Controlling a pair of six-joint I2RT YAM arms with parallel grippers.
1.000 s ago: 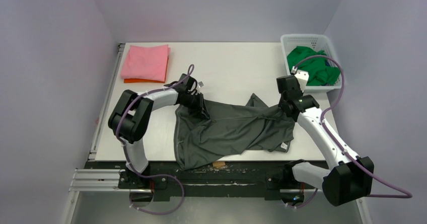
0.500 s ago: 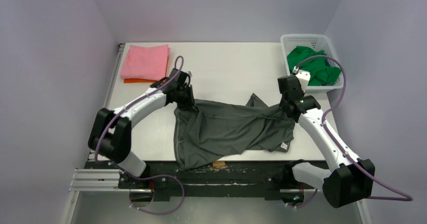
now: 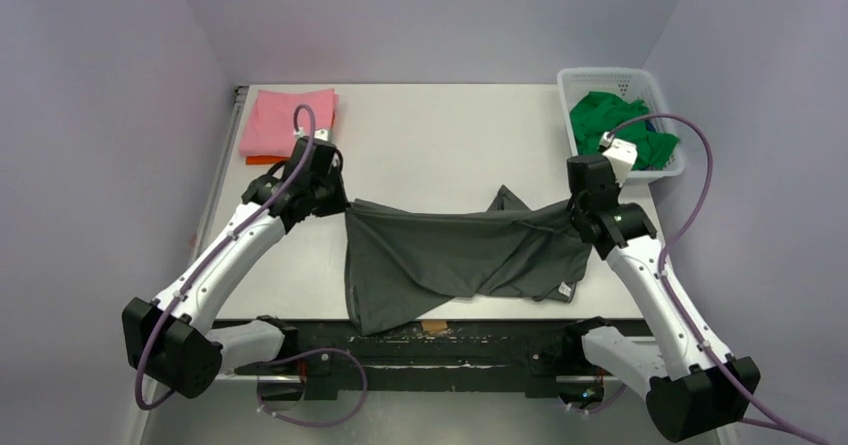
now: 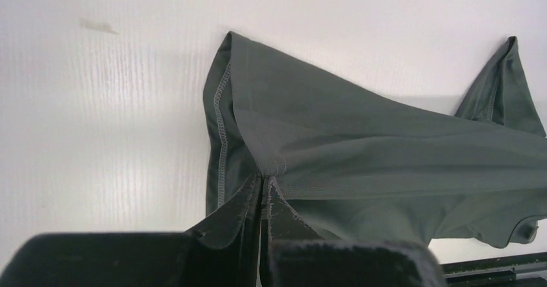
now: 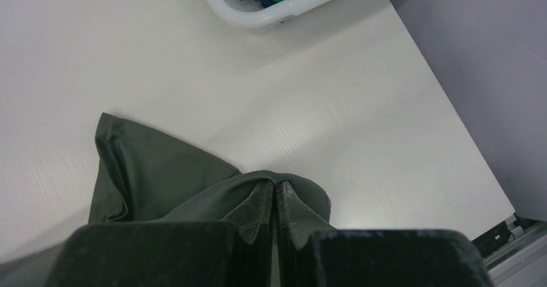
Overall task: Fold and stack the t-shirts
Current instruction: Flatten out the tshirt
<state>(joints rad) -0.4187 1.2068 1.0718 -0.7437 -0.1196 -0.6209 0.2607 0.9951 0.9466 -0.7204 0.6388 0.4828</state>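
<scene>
A dark charcoal-grey t-shirt (image 3: 450, 255) hangs stretched between both arms over the table's near half, its lower edge draping past the front edge. My left gripper (image 3: 343, 203) is shut on the t-shirt's left corner; the left wrist view shows that gripper (image 4: 265, 178) pinching a stitched seam of the grey cloth (image 4: 387, 151). My right gripper (image 3: 572, 213) is shut on the right end; in the right wrist view this gripper (image 5: 275, 185) pinches a fold of the cloth (image 5: 148, 171). A pink t-shirt (image 3: 288, 122) lies folded on an orange one (image 3: 265, 160) at the back left. A green t-shirt (image 3: 615, 130) fills the basket.
The white lattice basket (image 3: 600, 75) stands at the table's back right corner, its rim (image 5: 258, 17) also in the right wrist view. The white table (image 3: 450, 135) ends in a metal rail along the front. Purple walls close in the sides.
My left gripper has shut on the t-shirt's left corner and pulled it left and back, drawing the top edge taut. The right gripper has shifted slightly right, still holding.
</scene>
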